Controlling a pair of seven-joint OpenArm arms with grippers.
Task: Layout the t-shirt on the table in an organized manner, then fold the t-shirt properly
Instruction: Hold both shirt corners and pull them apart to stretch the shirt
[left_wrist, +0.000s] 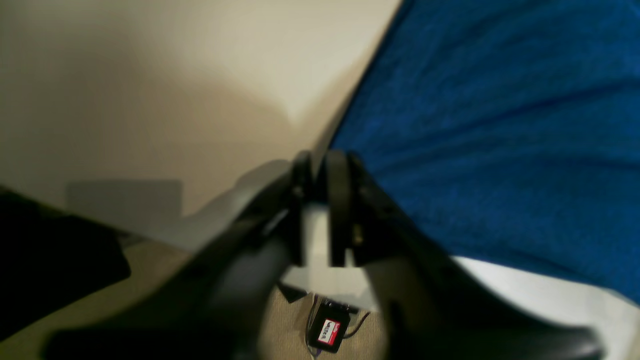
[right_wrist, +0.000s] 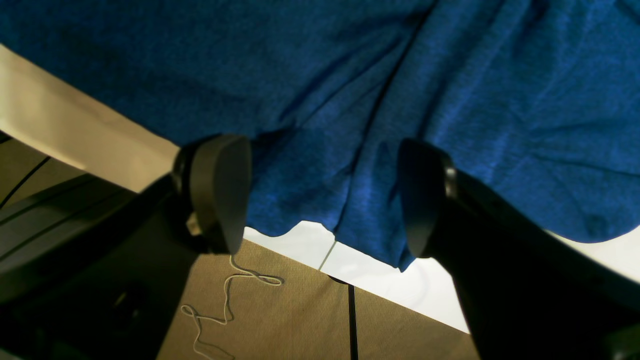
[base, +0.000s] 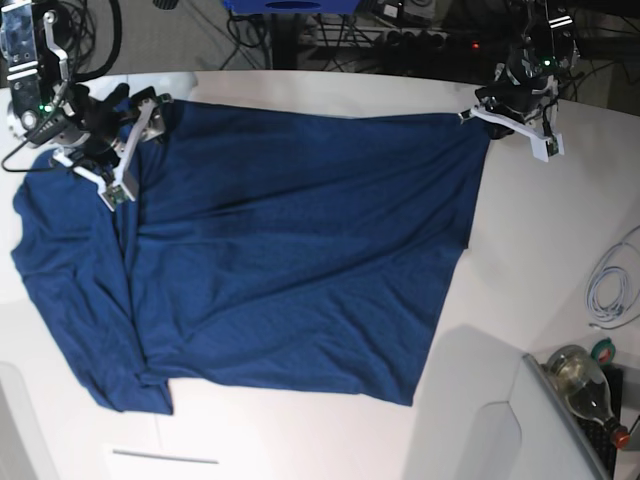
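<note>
Left gripper (left_wrist: 320, 170): fingertips stood a narrow slit apart at the shirt's far corner, beside its edge — nothing seen between them.
Right gripper (right_wrist: 320, 195): jaws spread wide, straddling the shirt's rumpled hem at the table's edge; whether the cloth touched the pads could not be told.
T-shirt (base: 290, 250): dark blue, spread over the table (base: 540, 260), one sleeve trailing off toward the right arm's side, creases running across the body.
White cable (base: 610, 285): coiled on the table, well apart from the shirt.
Glass bottle (base: 585, 385): lying past the table's near corner.
Cord on floor (right_wrist: 225, 295): thin, pale, looped below the table's edge.
Small black device (left_wrist: 328, 332): on the floor — red-and-white label, writing too blurred to read.
</note>
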